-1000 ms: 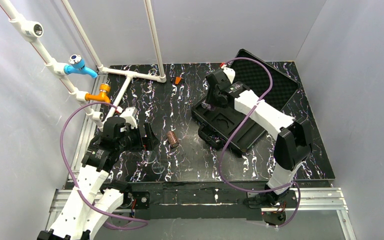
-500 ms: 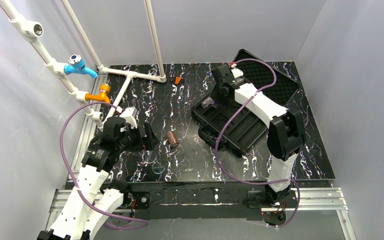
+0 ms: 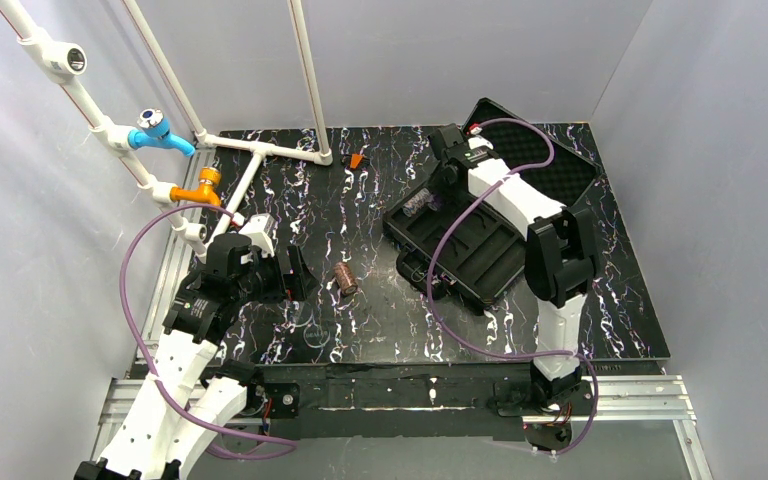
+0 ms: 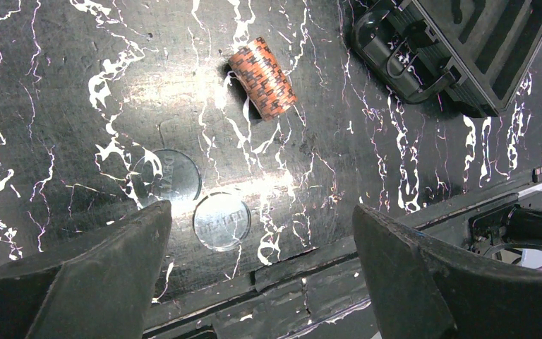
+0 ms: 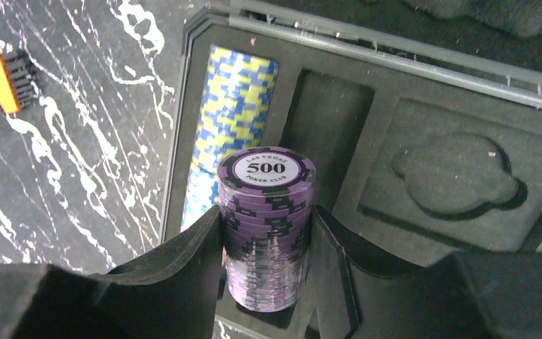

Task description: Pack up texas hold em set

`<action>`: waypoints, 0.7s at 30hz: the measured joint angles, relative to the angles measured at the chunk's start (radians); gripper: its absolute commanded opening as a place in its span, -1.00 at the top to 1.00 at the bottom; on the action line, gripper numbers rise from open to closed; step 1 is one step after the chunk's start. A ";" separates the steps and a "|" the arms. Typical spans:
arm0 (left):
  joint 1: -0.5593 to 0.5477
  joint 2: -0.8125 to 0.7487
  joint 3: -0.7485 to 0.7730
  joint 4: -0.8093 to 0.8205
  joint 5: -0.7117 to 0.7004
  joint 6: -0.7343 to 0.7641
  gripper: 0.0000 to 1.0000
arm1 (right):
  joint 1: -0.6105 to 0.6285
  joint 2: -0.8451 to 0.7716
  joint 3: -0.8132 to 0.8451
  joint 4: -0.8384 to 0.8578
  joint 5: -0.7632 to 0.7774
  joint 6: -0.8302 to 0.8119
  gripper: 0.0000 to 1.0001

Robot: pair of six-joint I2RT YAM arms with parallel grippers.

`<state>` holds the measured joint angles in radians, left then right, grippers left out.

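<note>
Right claw: closed on the purple chip stack, one dark finger pressed to each side of it; it hangs over the far left corner of the case.
Left claw: jaws spread wide and holding nothing, hovering well above the near left part of the worktop.
Worktop: black with white marble veins, carrying everything below.
Pipe frame: white tubing along the far left edge, with one blue and one orange fitting on it.
Case: black, rectangular, lying open on the right half of the worktop and turned at an angle to its edges.
Lid: swung back toward the far right corner, its egg-crate foam lining facing up.
Tray: moulded black insert with long slots and one rounded recess, all bare on the right side in the wrist view.
Blue-and-yellow chip stack: lying on its side in the tray's leftmost long slot.
Purple chip stack, position: just beside the blue-and-yellow one, above the tray's left end; its top chip reads 500. Whether its base touches the tray I cannot tell.
Brown chip stack: lying on its side on the worktop, between the left claw and the case, apart from both.
Clear discs: two round ones flat on the worktop, just beside each other, near the front edge below the left claw.
Orange piece: small, at the far edge near the pipe frame, well apart from the case.
</note>
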<state>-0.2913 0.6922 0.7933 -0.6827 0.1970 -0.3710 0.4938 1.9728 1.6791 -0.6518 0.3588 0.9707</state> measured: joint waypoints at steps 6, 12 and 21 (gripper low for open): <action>0.000 0.000 0.000 0.000 0.000 0.000 -0.99 | -0.025 0.031 0.015 0.003 0.026 0.004 0.97; 0.000 0.004 0.000 0.000 0.000 0.000 -0.99 | -0.054 0.045 0.015 0.003 0.024 0.024 0.92; 0.000 0.007 0.000 0.000 0.000 0.000 -0.99 | -0.080 0.082 0.015 0.022 0.008 0.044 0.55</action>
<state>-0.2913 0.6994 0.7933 -0.6827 0.1970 -0.3710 0.4133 2.0548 1.6939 -0.6300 0.3668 1.0149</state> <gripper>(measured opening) 0.992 0.520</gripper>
